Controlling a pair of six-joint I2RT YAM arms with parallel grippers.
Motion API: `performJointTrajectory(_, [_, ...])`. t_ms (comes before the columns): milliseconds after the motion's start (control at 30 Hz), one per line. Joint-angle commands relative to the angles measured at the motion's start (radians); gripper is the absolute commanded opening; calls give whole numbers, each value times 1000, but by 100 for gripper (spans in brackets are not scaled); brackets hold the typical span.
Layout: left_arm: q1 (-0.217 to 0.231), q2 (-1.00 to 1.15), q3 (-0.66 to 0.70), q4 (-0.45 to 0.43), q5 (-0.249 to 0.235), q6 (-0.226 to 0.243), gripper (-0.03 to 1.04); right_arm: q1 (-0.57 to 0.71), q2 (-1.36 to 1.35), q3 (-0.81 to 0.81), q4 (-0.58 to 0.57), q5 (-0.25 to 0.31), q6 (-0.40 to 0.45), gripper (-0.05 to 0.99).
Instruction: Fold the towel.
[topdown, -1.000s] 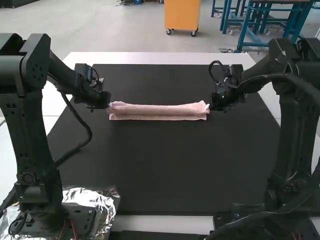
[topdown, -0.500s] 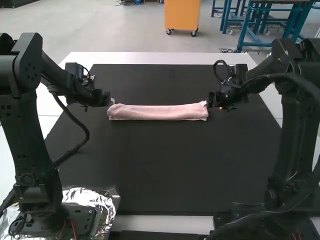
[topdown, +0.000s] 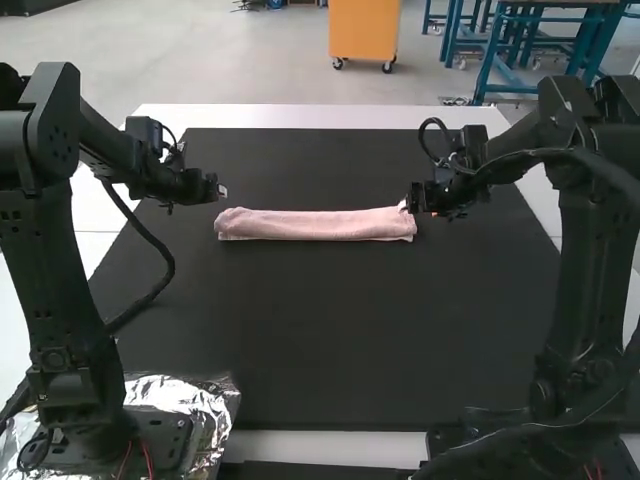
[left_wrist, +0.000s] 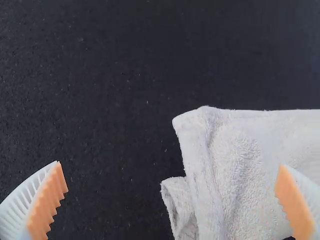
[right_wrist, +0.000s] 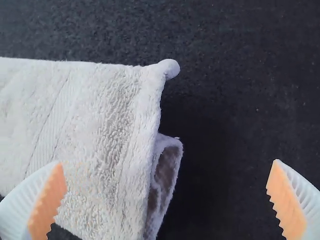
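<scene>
Leaning inward near towel (topdown: 315, 224) ends: left gripper (topdown: 223, 191), right gripper (topdown: 407, 205), fingers wide apart.

Pale, near-white terry towel (right_wrist: 100, 125), folded in layers, on a dark, finely speckled mat (right_wrist: 240, 90). Folded end: upper layer's corner rounded and protruding; lower layer curls open beside it. Ribbed band crosses the cloth. White ribbed gripper with orange pads (right_wrist: 166, 197) wide apart, one over the towel.

You see a pale pink towel (topdown: 315, 225) with a finely striped band (right_wrist: 52, 120); your mat (topdown: 330, 330) is black with pale flecks, the tabletop (topdown: 320, 117) white, the foil (topdown: 208, 400) silver, the fingers (right_wrist: 308, 195) white, their pads (right_wrist: 285, 200) orange.
</scene>
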Motion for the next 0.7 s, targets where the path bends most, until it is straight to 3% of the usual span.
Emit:
performJointTrajectory(0, [-1, -31, 5, 6, 13, 0, 97, 20, 11, 11, 1, 6, 6, 92])
performJointTrajectory(567, [-7, -30, -2, 17, 14, 0, 97, 72, 69, 11, 1, 6, 9, 90])
performJointTrajectory(633, [-7, -30, -2, 20, 13, 0, 97, 76, 77, 10, 1, -3, 9, 75])
performJointTrajectory(667, [-7, -31, -2, 20, 13, 0, 97, 76, 80, 7, 1, -24, 9, 58])
